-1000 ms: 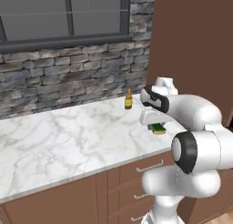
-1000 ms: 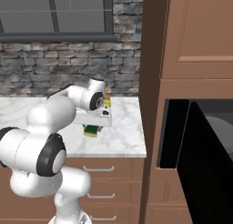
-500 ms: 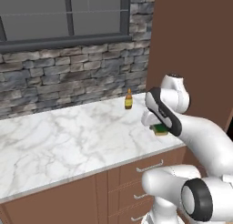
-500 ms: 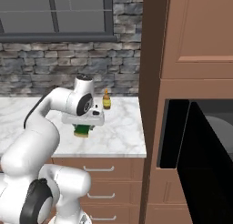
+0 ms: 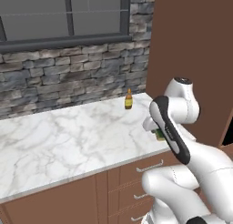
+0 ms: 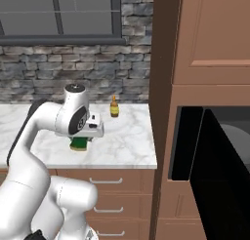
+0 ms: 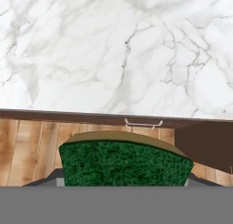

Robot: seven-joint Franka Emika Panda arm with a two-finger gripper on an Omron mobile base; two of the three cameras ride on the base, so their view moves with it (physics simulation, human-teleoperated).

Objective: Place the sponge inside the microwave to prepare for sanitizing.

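My pincer [image 6: 79, 142] grips the sponge [image 7: 124, 163] — lifted above the marble surface [image 7: 113, 50], amber bottle [image 6: 114, 107] beyond it, microwave [image 6: 215, 170] open off to its side.

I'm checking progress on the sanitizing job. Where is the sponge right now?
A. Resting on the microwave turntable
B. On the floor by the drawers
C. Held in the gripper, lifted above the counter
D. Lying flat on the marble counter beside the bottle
C: the sponge sits in the gripper, lifted off the marble counter, not yet at the open microwave.
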